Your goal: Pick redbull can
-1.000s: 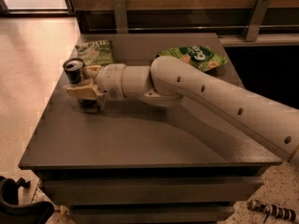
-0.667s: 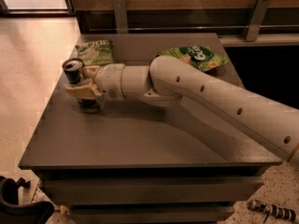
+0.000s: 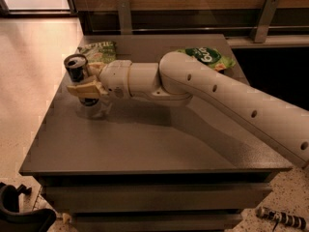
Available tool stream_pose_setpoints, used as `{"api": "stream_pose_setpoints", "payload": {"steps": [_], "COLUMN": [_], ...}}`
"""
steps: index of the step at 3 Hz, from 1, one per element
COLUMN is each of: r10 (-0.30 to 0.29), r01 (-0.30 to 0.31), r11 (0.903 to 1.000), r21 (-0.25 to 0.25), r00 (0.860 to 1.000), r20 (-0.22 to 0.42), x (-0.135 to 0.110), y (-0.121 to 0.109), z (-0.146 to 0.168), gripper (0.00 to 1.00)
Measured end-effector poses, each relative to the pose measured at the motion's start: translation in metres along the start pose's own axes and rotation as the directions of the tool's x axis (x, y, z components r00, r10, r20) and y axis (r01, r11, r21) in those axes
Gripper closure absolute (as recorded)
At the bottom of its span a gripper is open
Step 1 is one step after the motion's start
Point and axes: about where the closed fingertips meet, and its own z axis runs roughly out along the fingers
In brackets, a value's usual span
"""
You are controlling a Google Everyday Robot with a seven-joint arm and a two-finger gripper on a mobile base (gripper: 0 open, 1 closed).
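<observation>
one redbull can [image 3: 76, 71] is near the tabletop [image 3: 145, 144] left edge, pinched between my gripper [image 3: 81, 79] fingers [image 3: 83, 89]. grasp step looks made; next move calls for a straight, upright lift.

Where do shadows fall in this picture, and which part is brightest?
Camera view: the arm and the gripper, closed on the can at the table's left side, cast a soft shadow on the table just beneath them; the floor at left is brightest.
</observation>
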Motion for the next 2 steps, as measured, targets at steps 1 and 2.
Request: {"api": "stream_pose_setpoints", "payload": {"steps": [1, 2], "r10": [-0.064, -0.087], "r01": [0.064, 0.086], "r11": [0.9979, 0.9959], "r21": [0.010, 0.027], "r00": [0.997, 0.995], "r20": [0.052, 0.041], "x": [-0.049, -0.078], "y": [0.002, 0.004], "z": [-0.029, -0.049], "gripper": [1.00, 1.00]}}
